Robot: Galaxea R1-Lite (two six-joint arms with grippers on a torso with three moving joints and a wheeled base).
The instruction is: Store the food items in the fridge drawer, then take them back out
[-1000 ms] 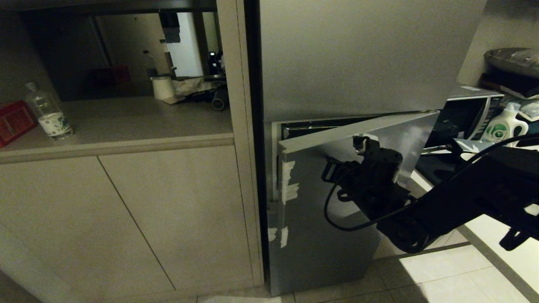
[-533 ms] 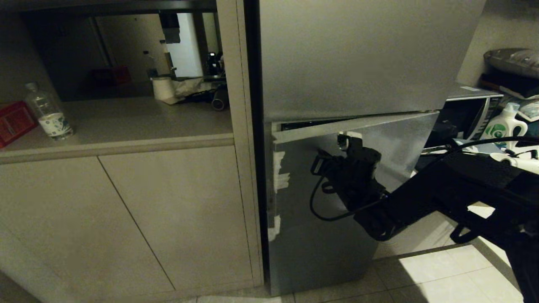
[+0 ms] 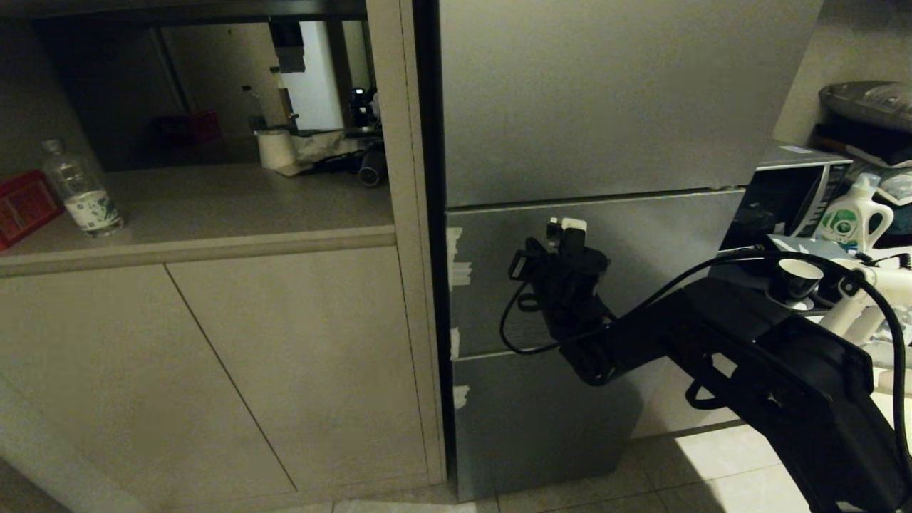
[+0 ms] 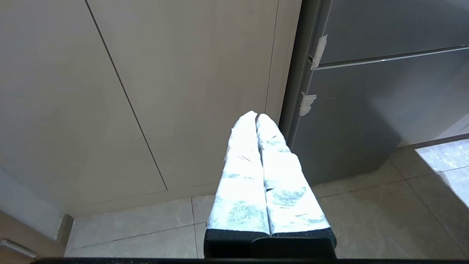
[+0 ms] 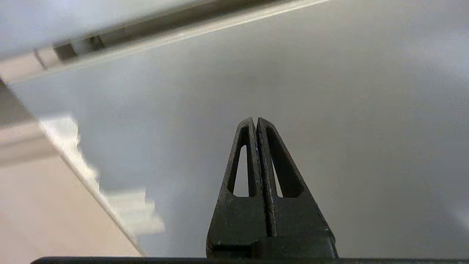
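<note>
My right gripper (image 3: 565,229) is pressed up near the grey front of the fridge's middle door (image 3: 641,235), its two dark fingers (image 5: 253,157) squeezed together with nothing between them. In the right wrist view the fingertips point at that flat grey panel, close to it, though I cannot tell whether they actually touch. The door lies flush with the panels above and below it (only thin seams show around it), so the fridge drawer and the food items are hidden from me behind the closed front. Strips of pale tape (image 3: 456,274) run down the door's left edge, beside the beige cabinet (image 3: 214,356). My left gripper (image 4: 256,119) hangs low and idle, its white-wrapped fingers (image 4: 242,176) shut against each other and empty, aimed at the foot of the cabinet where it meets the tiled floor (image 4: 366,220). On the counter to my left stands a clear water bottle (image 3: 78,191); to my right, past the fridge, sit a microwave (image 3: 798,185) and a white detergent jug (image 3: 851,214).
</note>
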